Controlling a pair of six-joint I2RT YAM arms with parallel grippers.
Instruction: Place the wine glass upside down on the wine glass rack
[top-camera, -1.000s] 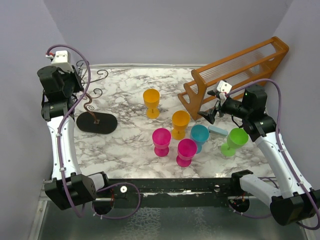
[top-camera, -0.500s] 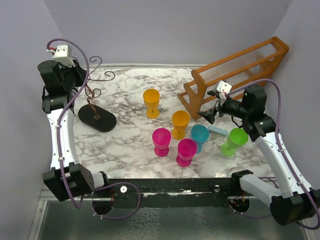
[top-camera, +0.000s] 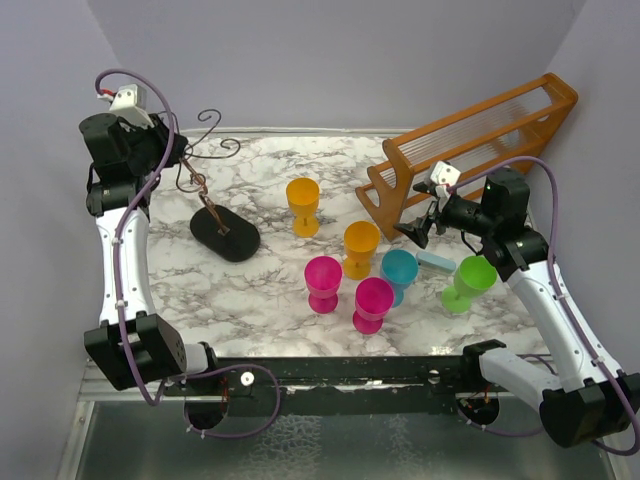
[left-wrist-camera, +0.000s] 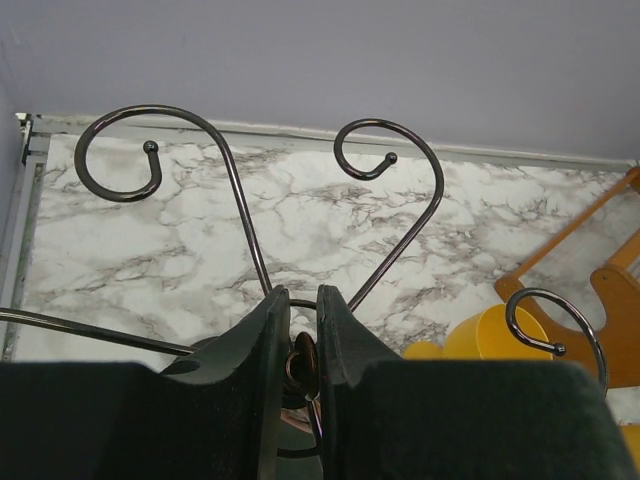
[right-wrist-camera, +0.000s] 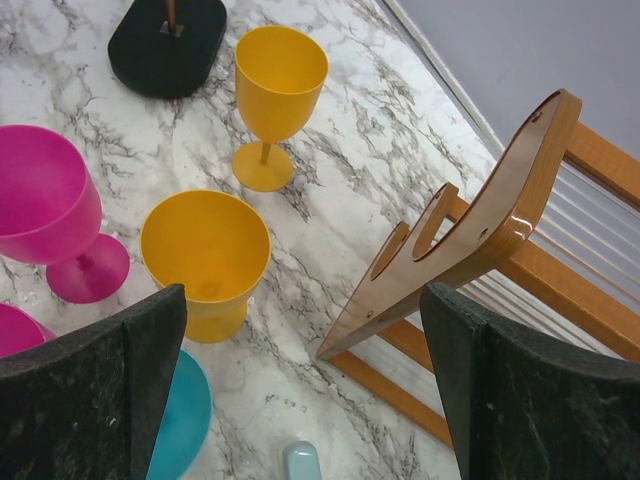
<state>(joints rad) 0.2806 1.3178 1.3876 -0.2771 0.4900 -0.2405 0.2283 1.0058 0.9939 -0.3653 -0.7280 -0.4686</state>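
Note:
The wine glass rack (top-camera: 208, 205) is a thin dark wire stand, leaning with its stem slanted and its black oval base (top-camera: 225, 236) on the marble at the left. My left gripper (top-camera: 172, 157) is shut on the top of its stem. In the left wrist view the fingers (left-wrist-camera: 303, 295) pinch the stem's hub, with curled hooks (left-wrist-camera: 240, 190) fanning out beyond. Several plastic wine glasses stand upright mid-table: two orange (top-camera: 302, 205) (top-camera: 361, 248), two pink (top-camera: 323, 283) (top-camera: 373, 304), one teal (top-camera: 399, 275), one green (top-camera: 468, 282). My right gripper (top-camera: 421, 231) is open and empty, above the table beside the teal glass.
A large orange-brown wooden slatted rack (top-camera: 470, 150) stands at the back right, close to my right gripper; it also shows in the right wrist view (right-wrist-camera: 480, 230). A small pale blue object (top-camera: 436, 261) lies between the teal and green glasses. Purple walls enclose the table.
My left gripper has moved right and back with the wire rack in it. The rack's base has slid right towards the orange glass. The right arm has barely moved.

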